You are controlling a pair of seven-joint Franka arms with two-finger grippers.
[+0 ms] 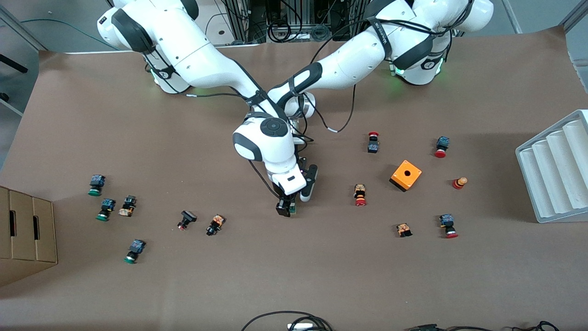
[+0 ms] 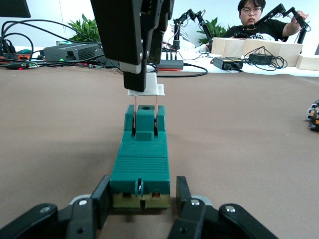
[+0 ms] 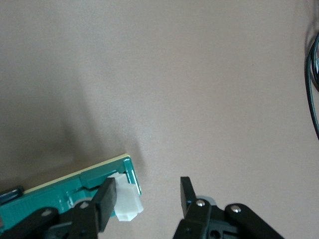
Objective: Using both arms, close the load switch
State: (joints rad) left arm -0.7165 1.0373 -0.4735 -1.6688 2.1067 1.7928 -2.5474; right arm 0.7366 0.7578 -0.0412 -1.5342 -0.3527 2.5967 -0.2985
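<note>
The load switch (image 2: 142, 159) is a narrow green block lying flat at mid-table, and only a sliver of it (image 1: 292, 210) shows in the front view. My left gripper (image 2: 143, 186) lies low along the table, shut on one end of the block with a finger (image 2: 102, 199) on each side. The white lever (image 2: 145, 89) stands up on two thin pins at the other end. My right gripper (image 1: 285, 208) hangs over that end. It is open (image 3: 148, 191), with one finger (image 3: 107, 201) against the white lever (image 3: 127, 201) and the other finger well apart from it.
Red-capped push buttons (image 1: 360, 195) and an orange box (image 1: 405, 175) lie toward the left arm's end, with a white ribbed tray (image 1: 556, 170) at that edge. Green-capped buttons (image 1: 105, 209) and a cardboard box (image 1: 27, 234) lie toward the right arm's end.
</note>
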